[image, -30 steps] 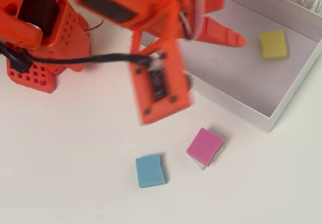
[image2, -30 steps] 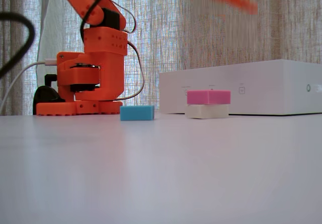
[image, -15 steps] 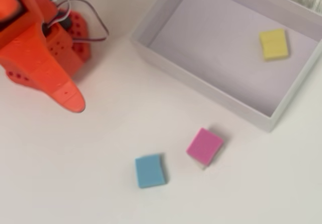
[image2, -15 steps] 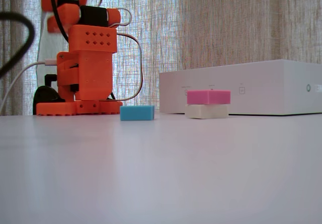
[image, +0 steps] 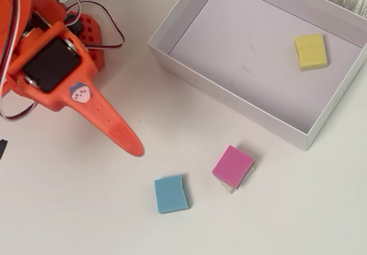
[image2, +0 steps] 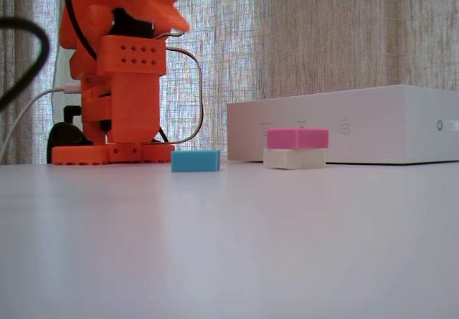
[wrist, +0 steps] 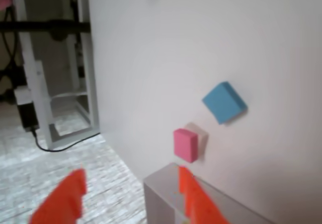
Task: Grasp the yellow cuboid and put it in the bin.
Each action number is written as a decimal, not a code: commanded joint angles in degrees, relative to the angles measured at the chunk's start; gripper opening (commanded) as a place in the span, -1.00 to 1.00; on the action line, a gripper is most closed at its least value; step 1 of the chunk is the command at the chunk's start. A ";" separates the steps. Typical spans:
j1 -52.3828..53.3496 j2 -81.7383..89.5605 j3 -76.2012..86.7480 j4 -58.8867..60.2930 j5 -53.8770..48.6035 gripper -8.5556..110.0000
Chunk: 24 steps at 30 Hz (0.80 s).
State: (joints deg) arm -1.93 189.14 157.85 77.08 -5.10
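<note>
Task looks done: yellow cuboid in the bin, gripper empty.
Going left to right in the overhead view, the gripper (image: 129, 143) hangs over the bare table (image: 69, 209), its fingers parted in the wrist view and grasping nothing; the blue block (image: 171, 193) and pink block (image: 233, 166) lie outside; the yellow cuboid (image: 311, 51) rests on the floor of the bin (image: 229, 103), near its far right corner.
</note>
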 commanded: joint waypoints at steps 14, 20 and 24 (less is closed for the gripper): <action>-1.23 0.44 6.94 0.79 -6.33 -1.00; -1.23 0.44 7.82 0.62 -6.24 -1.00; -0.35 0.35 10.90 -0.79 -6.24 -1.00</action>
State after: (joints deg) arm -3.25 189.14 168.57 77.61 -10.72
